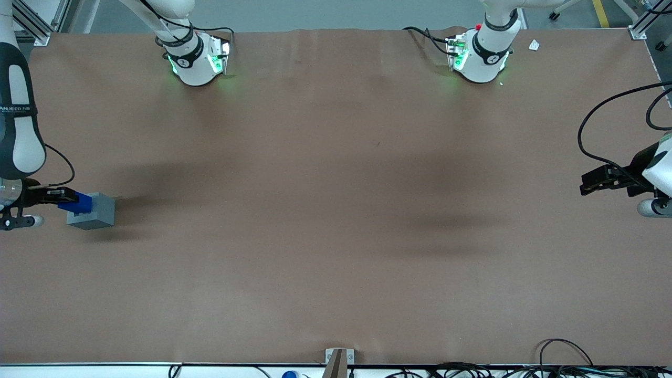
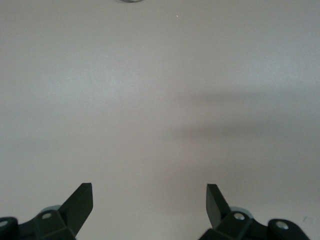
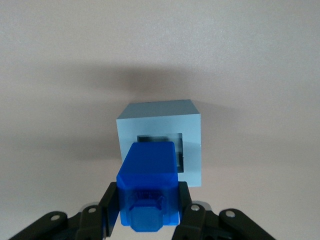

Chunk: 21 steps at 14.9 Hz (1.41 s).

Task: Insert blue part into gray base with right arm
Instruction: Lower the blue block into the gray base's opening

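Note:
The gray base [image 1: 94,212] stands on the brown table at the working arm's end. In the right wrist view the gray base [image 3: 192,127] shows its square socket, partly covered by the blue part [image 3: 148,175]. My right gripper [image 1: 65,197] is shut on the blue part [image 1: 79,203], with a black finger pressed on each side of it. The blue part hangs just above the base's top, overlapping the socket's edge nearest the gripper. Whether it touches the base I cannot tell.
The brown table [image 1: 336,210] spreads wide toward the parked arm's end. Two white arm bases [image 1: 197,58] stand along the table's edge farthest from the front camera. Cables [image 1: 567,362] lie along the nearest edge.

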### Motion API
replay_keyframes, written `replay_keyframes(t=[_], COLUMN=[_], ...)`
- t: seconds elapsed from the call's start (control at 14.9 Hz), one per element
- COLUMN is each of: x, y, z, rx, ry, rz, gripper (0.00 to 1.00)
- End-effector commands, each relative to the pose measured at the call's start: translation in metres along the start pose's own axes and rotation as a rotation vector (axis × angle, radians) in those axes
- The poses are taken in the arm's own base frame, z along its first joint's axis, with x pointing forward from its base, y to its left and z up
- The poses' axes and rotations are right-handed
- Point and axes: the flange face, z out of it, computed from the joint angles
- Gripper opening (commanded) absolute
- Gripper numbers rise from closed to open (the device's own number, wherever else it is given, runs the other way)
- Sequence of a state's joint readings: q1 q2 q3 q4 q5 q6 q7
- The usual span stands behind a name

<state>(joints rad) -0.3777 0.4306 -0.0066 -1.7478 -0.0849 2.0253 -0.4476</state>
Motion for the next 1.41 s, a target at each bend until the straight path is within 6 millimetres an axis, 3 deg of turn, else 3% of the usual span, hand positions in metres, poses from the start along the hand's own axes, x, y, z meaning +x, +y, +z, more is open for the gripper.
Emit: replay_keyframes(t=[0.0, 1.34], x=[0.001, 0.007], y=[0.006, 0.016], z=[0.0, 0.005], rx=[-0.014, -0.012], ry=[0.001, 0.005], rz=[-0.013, -0.017], gripper=[0.0, 0.0])
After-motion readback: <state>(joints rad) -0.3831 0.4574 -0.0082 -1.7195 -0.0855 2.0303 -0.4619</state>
